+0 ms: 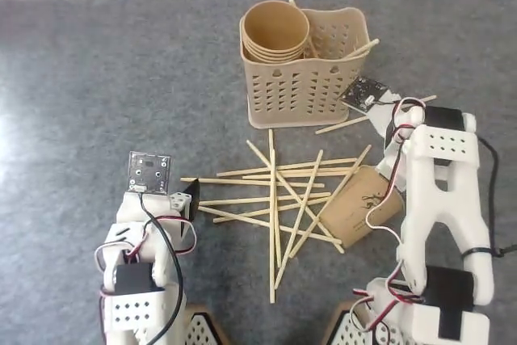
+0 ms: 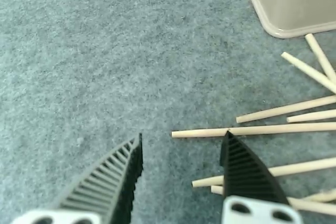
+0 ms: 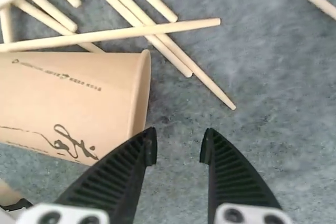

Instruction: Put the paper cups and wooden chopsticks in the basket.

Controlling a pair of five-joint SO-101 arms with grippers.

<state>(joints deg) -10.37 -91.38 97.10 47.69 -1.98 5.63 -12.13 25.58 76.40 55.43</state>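
A beige perforated basket stands at the back of the grey carpet. It holds a stack of paper cups and a few chopsticks. Several wooden chopsticks lie crossed in the middle. One paper cup lies on its side at their right. My left gripper is open just above the carpet, and the end of one chopstick lies just past its tips. My right gripper is open over bare carpet. One of its fingers is close to the rim of the lying cup.
The basket's corner is ahead of my left gripper, beyond more chopsticks. One loose chopstick lies near the basket's right base. Bare carpet spreads to the left of the basket and the pile.
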